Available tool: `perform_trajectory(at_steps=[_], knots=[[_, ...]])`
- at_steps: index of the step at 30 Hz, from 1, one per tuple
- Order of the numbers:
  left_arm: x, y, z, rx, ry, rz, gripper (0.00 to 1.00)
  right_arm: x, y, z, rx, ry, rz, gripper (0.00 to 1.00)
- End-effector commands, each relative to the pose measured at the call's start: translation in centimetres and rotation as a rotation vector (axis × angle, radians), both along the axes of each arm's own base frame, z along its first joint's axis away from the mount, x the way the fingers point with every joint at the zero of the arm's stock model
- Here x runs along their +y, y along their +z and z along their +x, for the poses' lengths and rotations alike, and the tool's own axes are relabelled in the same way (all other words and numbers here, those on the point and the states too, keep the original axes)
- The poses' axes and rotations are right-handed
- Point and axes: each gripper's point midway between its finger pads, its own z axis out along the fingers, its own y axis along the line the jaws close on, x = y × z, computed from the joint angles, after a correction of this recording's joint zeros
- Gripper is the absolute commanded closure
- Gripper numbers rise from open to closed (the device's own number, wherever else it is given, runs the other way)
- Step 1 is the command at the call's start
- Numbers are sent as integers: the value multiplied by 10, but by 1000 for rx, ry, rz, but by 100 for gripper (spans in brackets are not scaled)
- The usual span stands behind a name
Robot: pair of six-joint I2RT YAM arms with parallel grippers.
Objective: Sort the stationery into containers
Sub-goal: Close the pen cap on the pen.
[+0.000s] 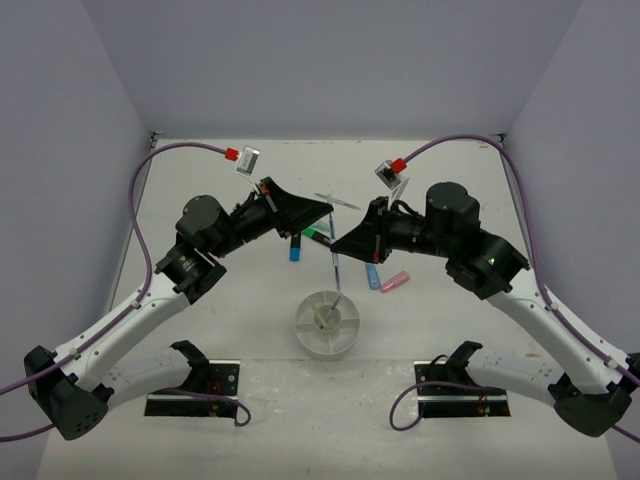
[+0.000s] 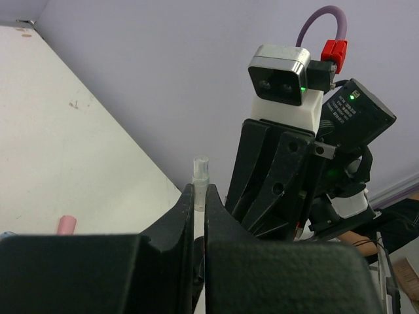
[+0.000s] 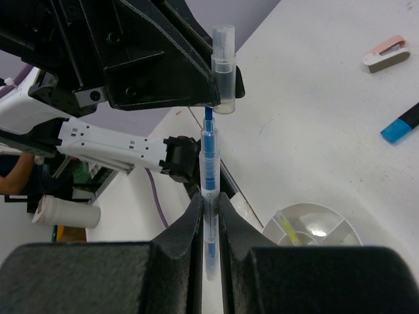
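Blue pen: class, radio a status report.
Left gripper shut on clear cap. Right gripper shut on blue pen, tip at cap mouth. Nothing between them.

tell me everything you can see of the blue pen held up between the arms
The blue pen is a thin clear-plastic barrel with blue ink inside and a narrow blue tip. The right end effector is shut on its barrel, holding it off the table near the white dish. The tip is beside a clear cap pinched by the left end effector; bare tip shows between cap and barrel, so it is not capped.
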Motion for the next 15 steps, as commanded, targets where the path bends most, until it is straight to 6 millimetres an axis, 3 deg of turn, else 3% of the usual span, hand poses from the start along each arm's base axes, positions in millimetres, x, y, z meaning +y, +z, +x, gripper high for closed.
perform_trajectory(at_steps=[1,7,15], knots=[[4,15,-10,-39,-23,-40,100,-2,11,7,-40,-23,0,100],[8,23,-6,-57,10,-45,100,-2,3,6,-28,-6,-24,100],[4,22,-4,-58,1,-34,100,-5,7,6,-40,-21,-19,100]])
